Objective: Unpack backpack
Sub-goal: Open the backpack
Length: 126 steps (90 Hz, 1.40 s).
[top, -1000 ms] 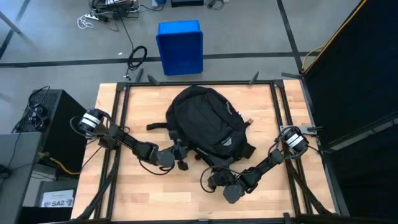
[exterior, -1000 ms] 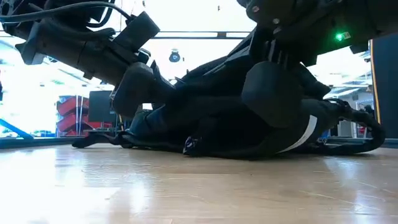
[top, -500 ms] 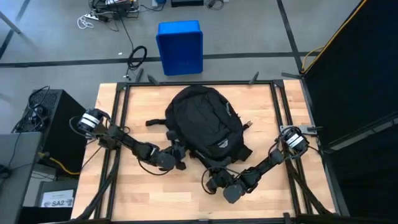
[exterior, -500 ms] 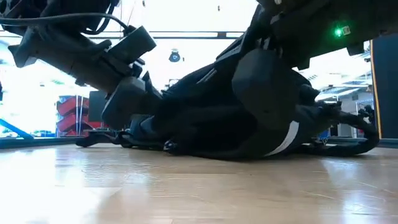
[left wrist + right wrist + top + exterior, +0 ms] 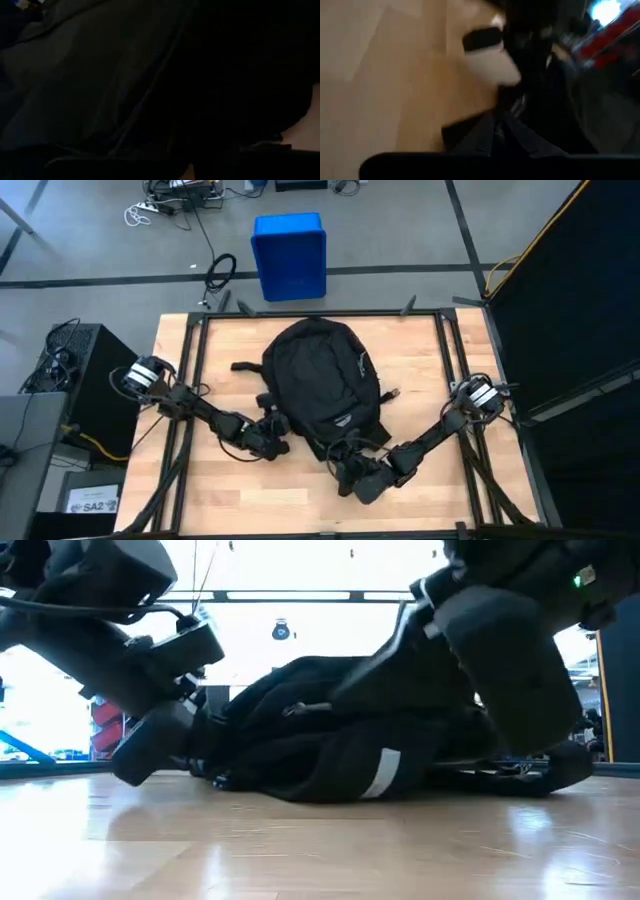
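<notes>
Shift since a second ago: the backpack [image 5: 320, 385] has turned slightly and slid a little toward the table's left, its rounded top still aiming at the far edge; the left hand has moved slightly with it, the right hand has stayed about where it was.
Left hand: the left hand [image 5: 268, 432] is tucked in against the backpack's near-left flank, low on the table [image 5: 420, 350]. Its wrist view is all dark fabric, so I cannot tell if the fingers are spread or pinching cloth.
Backpack, position: lying flat in the middle of the table, rounded top toward the far edge, bottom toward the near edge, between the two hands.
Backpack, look: big, black, soft and slumped; a strap trails off its left side, a white reflective stripe [image 5: 380, 773] shows on the near face in the low view, and no opening is visible from above, so the zip looks still closed to me.
Right hand: the right hand [image 5: 352, 475] sits at the near end of the backpack among the loose straps; the pictures don't settle whether it is parted or clamped on anything.
Risk one: soft fabric gives, so a pull from either side may just drag the whole bag across the wood again rather than open it.
Risk two: the straps near the right hand could snag the fingers or get grabbed instead of a zip pull.
Risk three: with the left wrist view smothered, the zip may be missed altogether.
</notes>
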Each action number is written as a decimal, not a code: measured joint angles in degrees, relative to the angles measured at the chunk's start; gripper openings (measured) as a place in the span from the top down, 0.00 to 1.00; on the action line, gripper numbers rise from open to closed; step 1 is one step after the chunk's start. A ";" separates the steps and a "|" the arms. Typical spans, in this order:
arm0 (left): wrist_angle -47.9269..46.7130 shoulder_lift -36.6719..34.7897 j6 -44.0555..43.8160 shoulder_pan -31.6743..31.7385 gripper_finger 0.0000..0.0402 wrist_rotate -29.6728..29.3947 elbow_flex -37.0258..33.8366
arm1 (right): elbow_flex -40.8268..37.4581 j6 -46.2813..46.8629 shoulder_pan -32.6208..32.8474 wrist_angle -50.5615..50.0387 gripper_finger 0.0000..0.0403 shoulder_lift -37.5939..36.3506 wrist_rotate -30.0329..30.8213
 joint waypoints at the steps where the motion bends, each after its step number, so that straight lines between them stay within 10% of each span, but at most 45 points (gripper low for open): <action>1: -0.27 0.00 -0.21 -0.11 1.00 0.01 0.00 | 0.00 0.49 0.00 -0.76 1.00 -0.11 -0.18; 57: -10.56 0.11 -12.18 -5.25 0.99 -3.02 -0.13 | 0.00 20.96 6.30 -33.40 1.00 -14.08 9.48; 126: -23.94 0.35 0.15 -8.26 0.47 3.76 21.52 | -0.04 18.98 1.48 -31.51 1.00 -14.07 2.50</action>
